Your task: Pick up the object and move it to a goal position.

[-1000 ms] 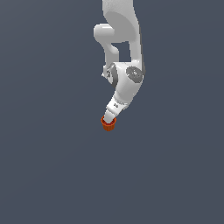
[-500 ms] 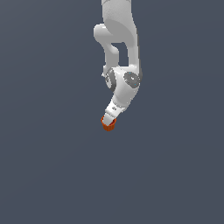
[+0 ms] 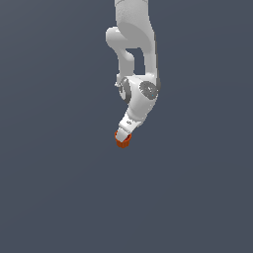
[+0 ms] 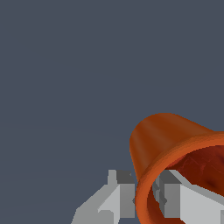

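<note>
The object point(image 3: 122, 142), a small orange-red cup with a wider rim, hangs at the tip of the white arm near the middle of the exterior view. My gripper point(image 3: 123, 134) points down and toward the exterior view's left, and is shut on it. In the wrist view the object point(image 4: 168, 135) lies tilted, its open mouth toward the camera. The gripper point(image 4: 144, 186) pinches the cup's wall, with one grey finger point(image 4: 120, 194) outside the rim and the other finger point(image 4: 173, 194) inside the mouth. The fingertips are partly hidden by the rim.
A plain dark grey-blue background fills both views. The white arm point(image 3: 136, 54) comes down from the top of the exterior view. No other objects or goal marker show.
The wrist and forearm have sunk slightly and shifted a little toward the exterior view's left. The cup stays held at almost the same spot.
</note>
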Action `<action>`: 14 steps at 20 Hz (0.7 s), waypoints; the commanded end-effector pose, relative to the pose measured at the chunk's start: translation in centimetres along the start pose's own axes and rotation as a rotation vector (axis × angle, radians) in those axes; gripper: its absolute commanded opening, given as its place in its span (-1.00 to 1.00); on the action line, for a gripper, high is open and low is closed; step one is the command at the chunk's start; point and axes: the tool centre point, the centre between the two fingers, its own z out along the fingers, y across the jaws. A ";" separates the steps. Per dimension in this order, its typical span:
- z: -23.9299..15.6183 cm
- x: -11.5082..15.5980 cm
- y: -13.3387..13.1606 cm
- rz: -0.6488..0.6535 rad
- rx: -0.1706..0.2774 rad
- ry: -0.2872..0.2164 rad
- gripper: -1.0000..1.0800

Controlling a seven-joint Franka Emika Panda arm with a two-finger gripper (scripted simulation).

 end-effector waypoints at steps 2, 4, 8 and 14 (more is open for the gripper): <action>0.0 -0.1 0.1 0.000 0.000 0.000 -1.00; -0.3 -0.2 0.4 0.000 0.000 0.000 -1.00; -1.1 -1.0 1.5 0.000 0.001 0.000 -1.00; -3.4 -2.9 4.7 0.000 0.001 0.001 -1.00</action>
